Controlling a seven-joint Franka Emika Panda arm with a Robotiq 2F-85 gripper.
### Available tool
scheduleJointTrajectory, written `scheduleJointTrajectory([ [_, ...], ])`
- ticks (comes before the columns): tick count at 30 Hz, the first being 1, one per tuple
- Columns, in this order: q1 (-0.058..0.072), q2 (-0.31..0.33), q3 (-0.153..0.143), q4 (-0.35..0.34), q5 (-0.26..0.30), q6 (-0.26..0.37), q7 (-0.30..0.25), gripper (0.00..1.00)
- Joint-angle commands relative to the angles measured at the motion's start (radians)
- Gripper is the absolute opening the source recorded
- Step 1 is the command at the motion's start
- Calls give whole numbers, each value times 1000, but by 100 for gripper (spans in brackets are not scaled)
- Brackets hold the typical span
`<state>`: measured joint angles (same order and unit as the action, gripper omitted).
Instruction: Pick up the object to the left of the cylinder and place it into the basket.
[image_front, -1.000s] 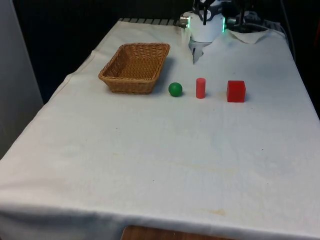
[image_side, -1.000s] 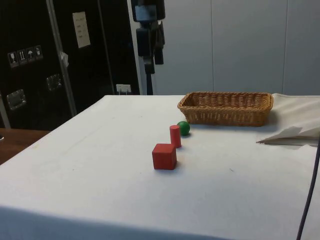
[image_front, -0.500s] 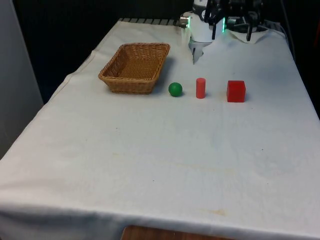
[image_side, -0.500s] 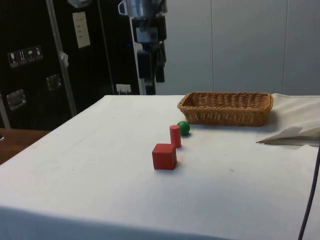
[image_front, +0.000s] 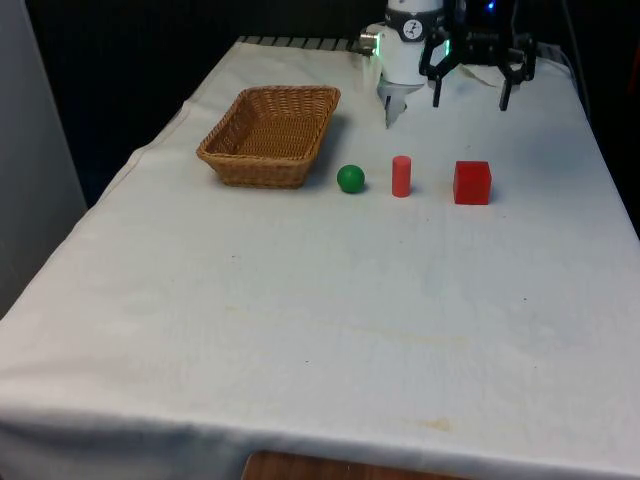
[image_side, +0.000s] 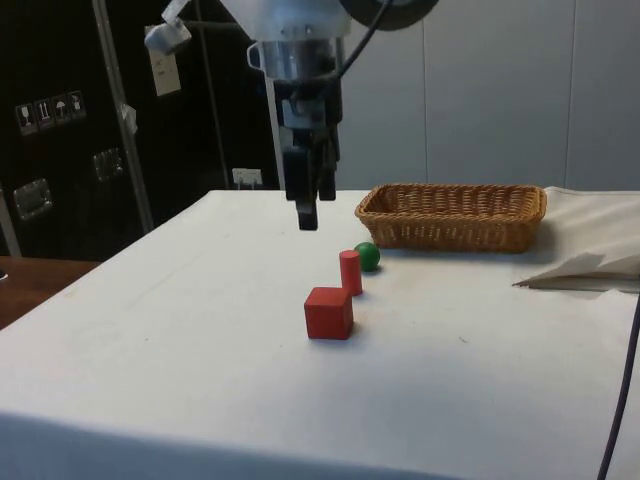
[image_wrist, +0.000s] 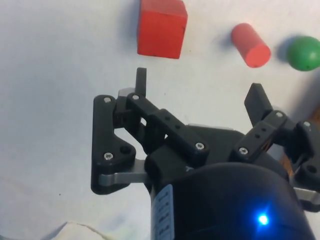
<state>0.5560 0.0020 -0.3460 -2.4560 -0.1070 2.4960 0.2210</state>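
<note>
Front view first: we've got the black two-finger gripper (image_front: 470, 98) hanging in the air with its fingers (image_front: 437, 96) spread wide apart, nothing between them. Below and in front of the fingers sits a row of three things on the white tablecloth (image_front: 330, 320): a small green ball (image_front: 351, 179), a short red upright cylinder (image_front: 401, 176) and a red cube (image_front: 472, 182). The cube is the one closest under the fingers, the cylinder is a bit off to the side, and the ball (the thing we care about) is further still, on the far side of the cylinder from the cube. Past the ball is the woven wicker basket (image_front: 268, 135), well apart from the fingers, with the ball just beside its near corner but not touching.

Side view: the gripper (image_side: 308, 215) hovers above the cloth, fingertips clearly off the surface. The cube (image_side: 329, 313) is nearest the camera, the cylinder (image_side: 350, 272) is behind it, and the ball (image_side: 367, 256) is tucked just behind the cylinder, close to the basket (image_side: 452, 216).

Wrist view: the fingers (image_wrist: 141, 83) are released and wide open, holding nothing. Beyond the tips we see the cube (image_wrist: 161, 27), then the cylinder (image_wrist: 250, 44), then the ball (image_wrist: 304, 53), all resting on the cloth.
</note>
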Motion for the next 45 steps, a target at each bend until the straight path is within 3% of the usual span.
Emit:
scheduleJointTrajectory([
  [1, 2, 9, 3, -9, -1, 28, 14, 100],
  [16, 3, 107, 43, -44, -3, 183, 78, 100],
  [17, 0, 98, 42, -40, 0, 160, 65, 100],
  [24, 4, 162, 62, -52, -5, 256, 110, 100],
  [26, 0, 163, 66, -49, 0, 243, 102, 100],
  [28, 4, 192, 71, -52, -5, 291, 125, 100],
  [33, 3, 232, 81, -53, -2, 338, 138, 100],
  [37, -1, 254, 86, -52, 3, 364, 137, 100],
  [43, -19, 295, 88, -59, 14, 413, 120, 100],
  [44, -7, 298, 74, -51, 0, 396, 132, 100],
  [45, -21, 300, 87, -59, 15, 417, 117, 100],
])
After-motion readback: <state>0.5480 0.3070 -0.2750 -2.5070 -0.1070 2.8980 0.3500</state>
